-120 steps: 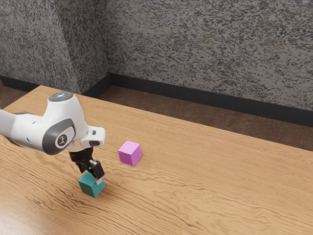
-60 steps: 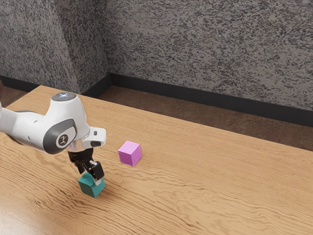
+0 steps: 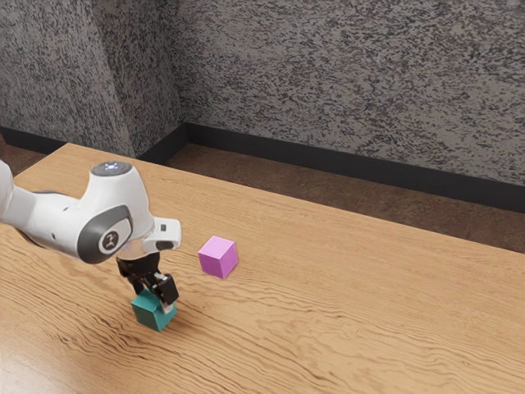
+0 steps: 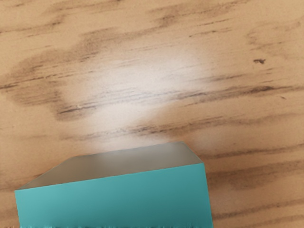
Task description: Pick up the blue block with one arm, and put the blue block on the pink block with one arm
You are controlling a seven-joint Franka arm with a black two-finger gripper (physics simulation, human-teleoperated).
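My arm [image 3: 98, 223] bends low over the surface [image 3: 353, 320], tool [image 3: 156, 293] pointing down onto the blue block [image 3: 150, 314]. The pink block [image 3: 217, 257] sits apart. Whether the tool is clamped on anything, I cannot tell.

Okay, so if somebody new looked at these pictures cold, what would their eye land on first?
The white arm reaching in from the exterior view's left stands out first, its black gripper down at the top of the blue block, which looks teal. Next comes the pink block, sitting on the wooden table toward the exterior view's right and farther back, apart from the blue one.
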